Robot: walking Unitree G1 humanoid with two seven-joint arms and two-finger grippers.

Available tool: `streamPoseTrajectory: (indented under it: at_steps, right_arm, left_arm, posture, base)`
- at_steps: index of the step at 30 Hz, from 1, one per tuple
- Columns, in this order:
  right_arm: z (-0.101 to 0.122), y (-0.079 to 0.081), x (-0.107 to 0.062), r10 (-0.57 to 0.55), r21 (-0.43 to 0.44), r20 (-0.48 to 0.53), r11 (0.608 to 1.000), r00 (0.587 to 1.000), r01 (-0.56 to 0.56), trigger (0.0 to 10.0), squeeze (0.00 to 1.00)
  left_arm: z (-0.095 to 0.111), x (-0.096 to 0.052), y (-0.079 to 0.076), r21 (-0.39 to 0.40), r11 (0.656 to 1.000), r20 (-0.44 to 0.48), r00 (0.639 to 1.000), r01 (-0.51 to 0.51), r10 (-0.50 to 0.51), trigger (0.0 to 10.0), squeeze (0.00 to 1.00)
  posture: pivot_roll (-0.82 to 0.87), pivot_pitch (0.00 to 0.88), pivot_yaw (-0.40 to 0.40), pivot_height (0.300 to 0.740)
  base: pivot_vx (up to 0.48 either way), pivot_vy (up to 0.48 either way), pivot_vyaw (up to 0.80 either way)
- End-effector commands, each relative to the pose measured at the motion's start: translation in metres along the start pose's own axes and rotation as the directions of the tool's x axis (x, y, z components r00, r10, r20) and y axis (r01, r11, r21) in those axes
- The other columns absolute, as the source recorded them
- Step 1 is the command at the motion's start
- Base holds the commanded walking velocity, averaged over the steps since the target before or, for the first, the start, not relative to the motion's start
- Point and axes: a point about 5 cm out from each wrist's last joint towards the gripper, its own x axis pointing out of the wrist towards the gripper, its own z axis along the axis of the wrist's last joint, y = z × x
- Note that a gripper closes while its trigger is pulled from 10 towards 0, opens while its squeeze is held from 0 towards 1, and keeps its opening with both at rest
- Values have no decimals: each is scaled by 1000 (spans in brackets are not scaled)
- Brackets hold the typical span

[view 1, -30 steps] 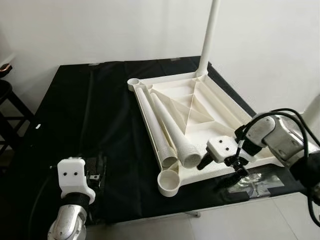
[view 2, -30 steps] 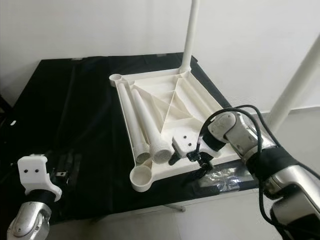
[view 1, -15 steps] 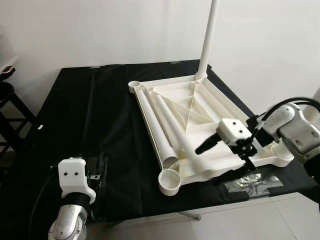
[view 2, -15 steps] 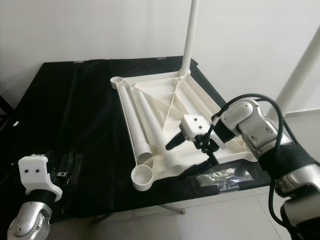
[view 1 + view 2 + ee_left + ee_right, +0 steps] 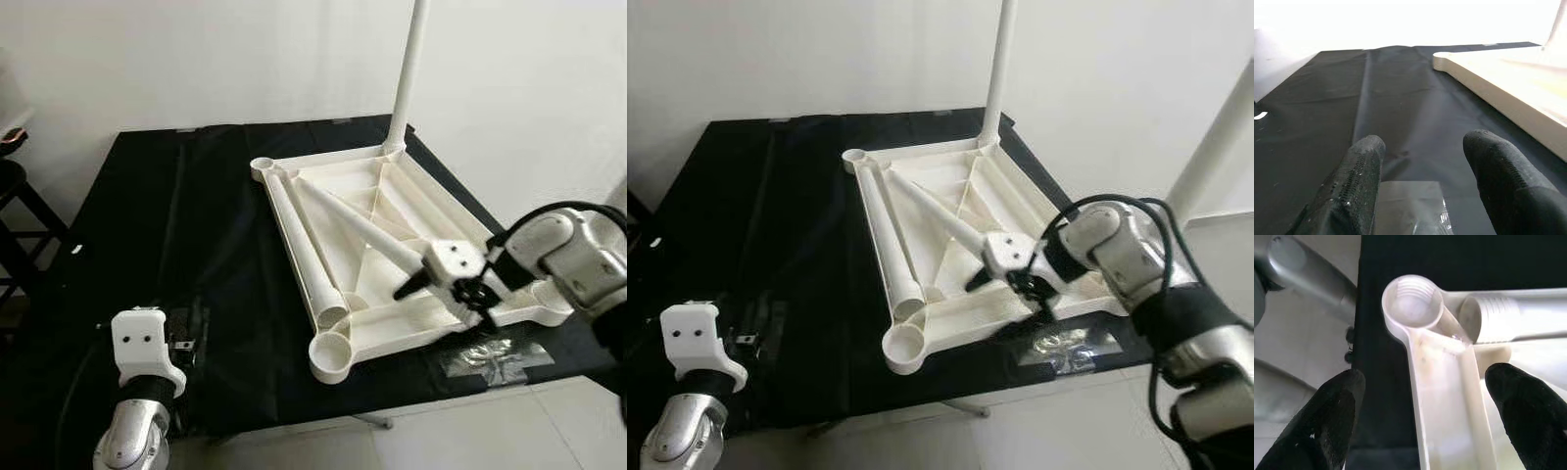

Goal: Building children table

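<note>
A white children's table top [image 5: 431, 323] lies upside down on a black-covered table. One white leg [image 5: 409, 69] stands upright in its far right corner socket. A second leg [image 5: 299, 245] lies along the left rim, its threaded end beside the empty near corner socket [image 5: 331, 354]. A third, tapered leg [image 5: 362, 227] lies diagonally across the top, its wide end against my right wrist. My right gripper [image 5: 1422, 387] is open over the front rim, with nothing between its fingers. My left gripper [image 5: 1422, 147] is open low over the black cloth at the near left.
A crinkled piece of clear tape [image 5: 495, 357] is stuck to the cloth near the front right edge. A dark stool [image 5: 15, 196] stands off the table's left side. Another white pole [image 5: 1215, 147] rises at the right. Bare black cloth [image 5: 176, 225] covers the table's left half.
The tapered leg's wide end has swung right, from beside the other loose leg to a diagonal across the top. My right gripper moved right and further in. The left arm stayed still.
</note>
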Motion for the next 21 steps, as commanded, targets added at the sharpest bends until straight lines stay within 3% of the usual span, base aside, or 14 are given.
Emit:
streamPoseTrajectory:
  at_steps: [1,4,5,6,7,8,9,10,11,12,13,15,17,21]
  right_arm:
    - [10,-19,-1,-182,1,61,983,981,183,10000,1000]
    - [13,-28,2,-280,9,69,960,957,281,10000,1000]
    - [12,-42,2,-415,60,46,909,909,412,10000,1000]
    - [12,-42,2,-415,60,46,909,909,412,10000,1000]
    - [10,-54,1,-524,100,1,847,852,521,10000,729]
    - [4,-63,-1,-609,168,-67,774,791,610,10000,729]
    - [4,-63,-1,-609,168,-67,774,791,610,10000,729]
    - [-4,-69,-3,-671,242,-146,689,727,683,10000,0]
    - [-11,-72,-4,-696,300,-216,620,685,725,10000,0]
    - [-11,-72,-4,-696,300,-216,620,685,725,10000,0]
    - [-15,-73,-4,-702,332,-260,579,663,744,10000,0]
    - [-19,-74,-3,-704,369,-296,539,645,758,10000,0]
    - [-21,-74,0,-697,388,-321,521,642,760,10000,0]
    - [-27,-71,13,-608,477,-405,497,683,725,10000,0]
  left_arm:
    - [-3,0,1,-9,1000,-15,1000,-2,2,10000,0]
    - [-3,1,1,-9,1000,-15,1000,-2,2,10000,0]
    - [-4,1,1,-9,1000,-15,1000,-1,1,10000,0]
    - [-4,1,1,-9,1000,-15,1000,-1,1,10000,0]
    - [-4,1,1,-10,1000,-15,1000,-1,1,10000,0]
    - [-4,0,1,-11,1000,-15,1000,-1,1,10000,0]
    - [-4,0,1,-11,1000,-15,1000,-1,1,10000,0]
    - [-4,0,1,-12,1000,-15,1000,-1,1,10000,0]
    - [-4,0,0,-13,1000,-15,1000,0,0,10000,0]
    - [-4,0,0,-13,1000,-15,1000,0,0,10000,0]
    - [-4,0,0,-14,1000,-15,1000,0,-1,10000,0]
    - [-4,0,-1,-15,1000,-14,1000,6,-6,10000,0]
    - [-4,-1,-1,-18,1000,-13,1000,17,-17,10000,0]
    - [-2,-1,-9,-51,993,2,994,110,-111,10000,0]
  posture:
    - [23,55,7,740]
    - [23,55,7,740]
    - [22,55,5,740]
    - [22,55,5,740]
    - [22,55,5,740]
    - [22,55,5,740]
    - [22,55,5,740]
    - [20,57,3,740]
    - [24,58,0,740]
    - [24,58,0,740]
    - [24,58,0,740]
    - [23,59,-2,740]
    - [22,60,-3,740]
    - [22,63,-16,740]
  base:
    - [0,0,0]
    - [0,0,0]
    - [0,0,0]
    - [0,0,0]
    - [0,0,0]
    - [0,0,0]
    - [0,0,0]
    - [0,0,0]
    - [0,0,0]
    - [0,0,0]
    - [0,0,0]
    - [0,0,0]
    - [0,0,0]
    - [0,0,0]
